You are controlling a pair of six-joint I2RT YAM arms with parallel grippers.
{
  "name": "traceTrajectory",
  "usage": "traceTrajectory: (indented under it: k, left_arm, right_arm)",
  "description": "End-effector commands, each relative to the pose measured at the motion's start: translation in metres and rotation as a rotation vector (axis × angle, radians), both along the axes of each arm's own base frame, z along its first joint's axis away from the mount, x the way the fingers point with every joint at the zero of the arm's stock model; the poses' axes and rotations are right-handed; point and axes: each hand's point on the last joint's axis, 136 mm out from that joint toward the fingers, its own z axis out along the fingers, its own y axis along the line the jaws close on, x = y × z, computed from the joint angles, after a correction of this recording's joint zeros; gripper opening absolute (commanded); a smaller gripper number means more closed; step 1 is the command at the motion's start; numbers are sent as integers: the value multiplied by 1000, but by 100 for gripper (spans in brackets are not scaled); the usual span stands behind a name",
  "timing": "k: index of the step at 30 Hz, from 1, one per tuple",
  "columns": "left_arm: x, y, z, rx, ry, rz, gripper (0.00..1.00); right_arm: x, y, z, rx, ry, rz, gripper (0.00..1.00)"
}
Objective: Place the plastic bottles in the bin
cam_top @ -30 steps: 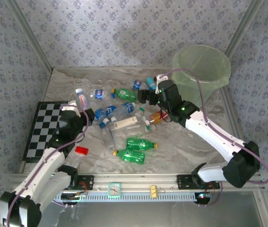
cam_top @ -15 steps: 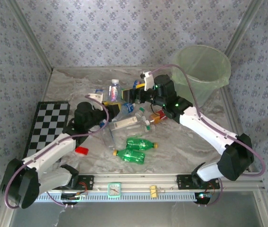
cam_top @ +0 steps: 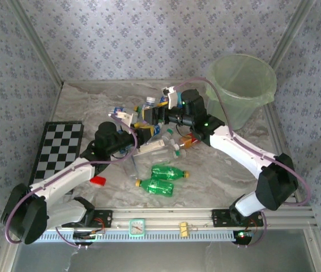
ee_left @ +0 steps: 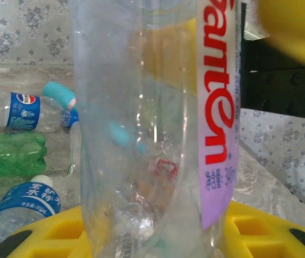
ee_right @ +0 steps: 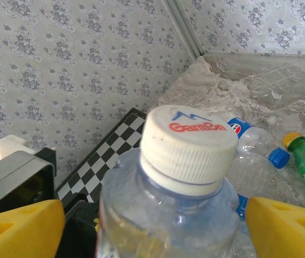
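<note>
One clear bottle (ee_left: 152,129) with a white cap (ee_right: 190,141) stands upright in your left gripper (cam_top: 142,130). Its yellow fingers (ee_left: 254,231) are clamped low on the bottle's body, holding it over the pile in the middle of the table (cam_top: 217,175). Your right gripper (cam_top: 155,115) straddles the bottle's shoulders from the side. Its fingers (ee_right: 20,228) are spread to either side with a gap to the plastic, so it grips nothing. Other bottles lie scattered below, with two green ones (cam_top: 168,171) nearest you. The pale green bin (cam_top: 245,96) sits in the far right corner, well apart from the held bottle.
</note>
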Motion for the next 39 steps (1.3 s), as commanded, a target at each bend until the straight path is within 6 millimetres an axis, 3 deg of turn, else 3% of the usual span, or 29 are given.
traceTrajectory:
  k: [1, 5, 9, 11, 13, 14, 16, 22, 27, 32, 35, 39]
  left_arm:
    - [-3, -8, 32, -43, -93, -37, 37]
    - [-9, -12, 36, -46, -102, -57, 38]
    - [-14, -13, 38, -42, -105, -63, 42]
    - [-15, -12, 40, -47, -102, -57, 53]
    - [-15, -8, 42, -57, -95, -32, 74]
    - [-14, -5, 42, -61, -89, -15, 83]
    - [-13, 1, 42, -69, -77, 23, 97]
    - [5, 35, 25, -27, -5, 246, 100]
    - [24, 75, -6, 51, 56, 491, 100]
    - [45, 107, -31, 34, 124, 640, 100]
    - [59, 114, -45, 21, 169, 665, 100]
    - [72, 107, -55, 36, 204, 650, 100]
  right_arm:
    - [0, 3, 1, 25, 13, 20, 83]
    - [-1, 4, -1, 33, 28, 30, 77]
    - [-3, 3, 1, 44, 30, 31, 63]
    - [-4, 3, 7, 58, 18, 31, 57]
    - [-5, 0, 14, 66, 1, 27, 53]
    - [-6, -2, 1, 45, 18, 17, 52]
    - [-5, -8, 2, 27, 4, -7, 51]
    - [7, -47, 8, -99, -51, -151, 51]
    - [33, -105, 43, -179, -135, -360, 50]
    - [61, -165, 105, -141, -218, -529, 49]
    - [74, -193, 142, -102, -280, -604, 49]
    - [82, -232, 189, -111, -389, -731, 50]
